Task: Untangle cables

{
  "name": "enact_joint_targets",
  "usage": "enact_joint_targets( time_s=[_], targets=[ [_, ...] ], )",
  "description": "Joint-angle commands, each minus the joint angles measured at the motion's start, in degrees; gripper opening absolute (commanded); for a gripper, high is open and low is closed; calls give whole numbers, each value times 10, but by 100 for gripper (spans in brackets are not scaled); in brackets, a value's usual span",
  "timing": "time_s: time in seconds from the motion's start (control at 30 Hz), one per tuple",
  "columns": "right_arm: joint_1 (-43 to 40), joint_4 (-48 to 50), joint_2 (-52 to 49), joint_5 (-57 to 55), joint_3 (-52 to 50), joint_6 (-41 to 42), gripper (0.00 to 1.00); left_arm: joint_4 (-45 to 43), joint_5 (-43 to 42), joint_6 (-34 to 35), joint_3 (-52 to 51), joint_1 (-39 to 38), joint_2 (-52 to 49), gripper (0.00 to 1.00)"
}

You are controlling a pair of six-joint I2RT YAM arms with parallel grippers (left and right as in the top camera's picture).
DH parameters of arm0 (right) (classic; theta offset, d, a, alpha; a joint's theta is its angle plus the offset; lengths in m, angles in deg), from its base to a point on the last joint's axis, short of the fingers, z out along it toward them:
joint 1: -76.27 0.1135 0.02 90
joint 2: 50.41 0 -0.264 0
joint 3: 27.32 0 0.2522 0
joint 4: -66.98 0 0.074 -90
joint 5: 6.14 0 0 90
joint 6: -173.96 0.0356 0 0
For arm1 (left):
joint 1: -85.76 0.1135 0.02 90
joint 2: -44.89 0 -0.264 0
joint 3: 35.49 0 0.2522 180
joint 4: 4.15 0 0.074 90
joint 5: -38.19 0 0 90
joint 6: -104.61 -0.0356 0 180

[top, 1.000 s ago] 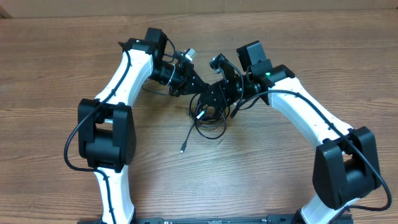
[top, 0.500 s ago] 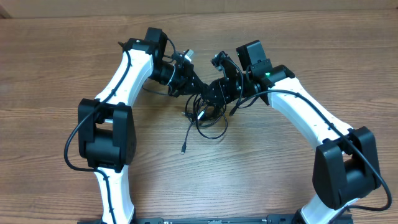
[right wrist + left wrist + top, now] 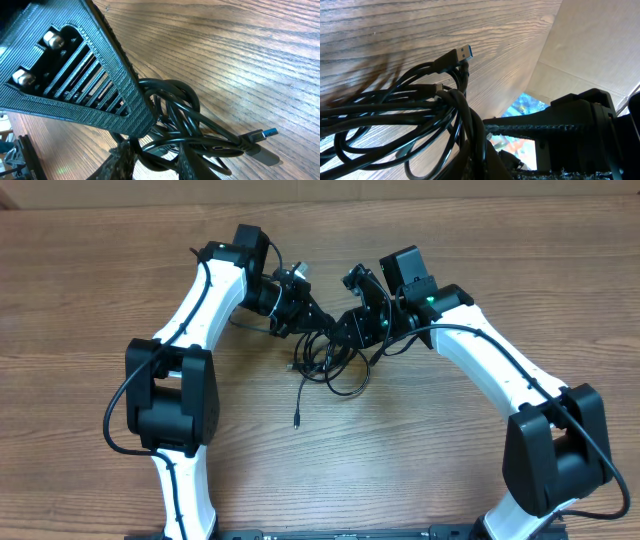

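The thin black cables [image 3: 332,362] hang knotted at frame centre above the brown wood-grain table [image 3: 450,470], just below both grippers. The left gripper [image 3: 318,330] is closed on the cables. The right gripper [image 3: 346,332] is narrow among the strands; whether it clamps them cannot be told. One loose strand trails toward lower left, nearer the left arm.

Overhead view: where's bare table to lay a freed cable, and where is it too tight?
Widest bare wood: the table between the two arm bases, near side of the loose plug. Also open outside the left arm and outside the right arm. Crowded: the middle, where the left gripper and right gripper meet over the cables.
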Motion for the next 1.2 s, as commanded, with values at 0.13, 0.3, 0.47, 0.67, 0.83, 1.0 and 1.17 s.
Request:
enact_joint_targets(
  time_s=[0.13,0.3,0.47,0.67,0.83,1.0,1.17],
  targets=[
    [7,16,4,-42,-12,2,28,5,-70,-4,16,-3,7,4],
    [13,17,2,-86,-12,2,28,7,-81,-7,16,-3,7,4],
    [13,16,2,-151,-12,3,28,7,-92,-7,16,-3,7,4],
    [13,17,2,-164,-12,7,28,7,-93,-7,16,-3,7,4],
    [13,25,2,-138,-12,7,31,6,-93,-8,16,-3,7,4],
    [13,42,2,-117,-12,6,38,6,-91,-19,16,-3,7,4],
    [13,49,2,-74,-12,-11,39,6,-92,-20,16,-3,7,4]
  ],
)
